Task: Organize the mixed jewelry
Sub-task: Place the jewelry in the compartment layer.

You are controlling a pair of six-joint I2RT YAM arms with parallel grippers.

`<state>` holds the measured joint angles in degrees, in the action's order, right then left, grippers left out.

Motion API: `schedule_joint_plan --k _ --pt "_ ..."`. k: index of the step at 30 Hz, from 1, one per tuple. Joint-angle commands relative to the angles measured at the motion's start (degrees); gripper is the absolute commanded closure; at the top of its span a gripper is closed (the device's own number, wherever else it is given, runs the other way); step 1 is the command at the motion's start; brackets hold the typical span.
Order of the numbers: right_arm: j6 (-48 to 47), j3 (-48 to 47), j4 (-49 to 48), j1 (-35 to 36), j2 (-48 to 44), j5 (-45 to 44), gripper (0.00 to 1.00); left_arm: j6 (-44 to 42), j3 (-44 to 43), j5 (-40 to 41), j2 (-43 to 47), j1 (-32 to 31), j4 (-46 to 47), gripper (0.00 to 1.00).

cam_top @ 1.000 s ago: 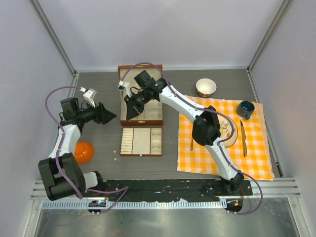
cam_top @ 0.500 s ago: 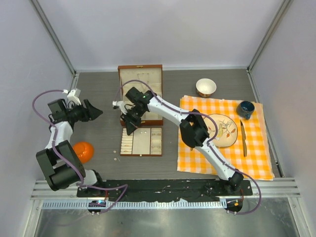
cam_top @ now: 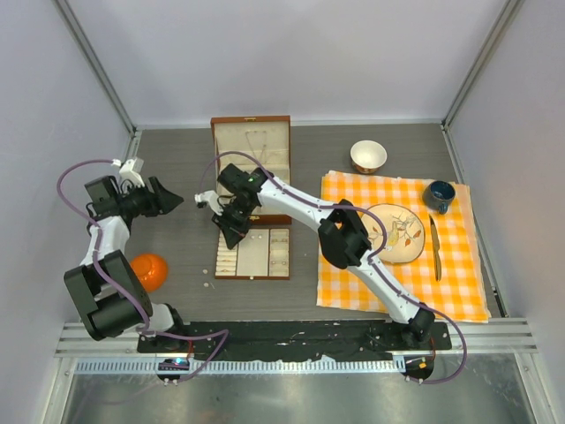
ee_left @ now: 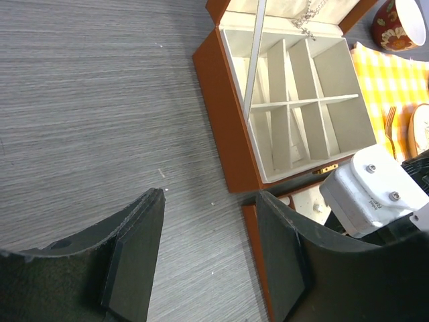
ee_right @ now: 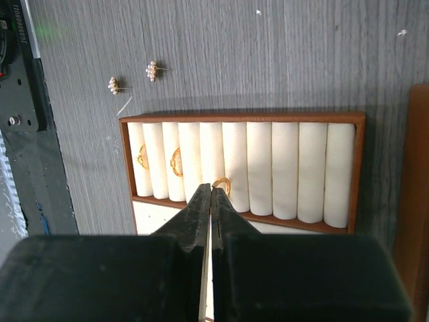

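Note:
In the right wrist view my right gripper is shut, with a thin gold ring pinched at its tips over the cream ring rolls of the tray. Two more gold rings sit between rolls to the left. Two pearl-cluster studs lie on the table beside the tray. From above, the right gripper hangs over the tray's left part. A thin chain necklace hangs in the lid of the open wooden box. My left gripper is open and empty over bare table, left of the box.
An orange round object lies near the left arm's base. On the orange checked cloth at the right are a plate, a gold knife and a blue cup. A red-and-white bowl stands behind it.
My right gripper came from over the wooden box toward the near side and now hovers over the tray's ring rolls. The left gripper drew back to the left, then stayed still.

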<state>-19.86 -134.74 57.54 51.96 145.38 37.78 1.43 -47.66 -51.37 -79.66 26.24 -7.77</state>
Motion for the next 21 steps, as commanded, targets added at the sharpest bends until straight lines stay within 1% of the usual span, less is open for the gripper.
schedule_joint_plan --k 1,21 --pt "-2.0 -3.1 0.3 0.0 -0.6 -1.6 0.99 -0.2 -2.3 -0.5 -0.3 0.6 0.1 0.39" --pt "-1.5 -4.0 0.0 1.5 -0.8 1.5 0.99 -1.0 -2.8 -0.5 -3.0 0.8 -0.5 0.39"
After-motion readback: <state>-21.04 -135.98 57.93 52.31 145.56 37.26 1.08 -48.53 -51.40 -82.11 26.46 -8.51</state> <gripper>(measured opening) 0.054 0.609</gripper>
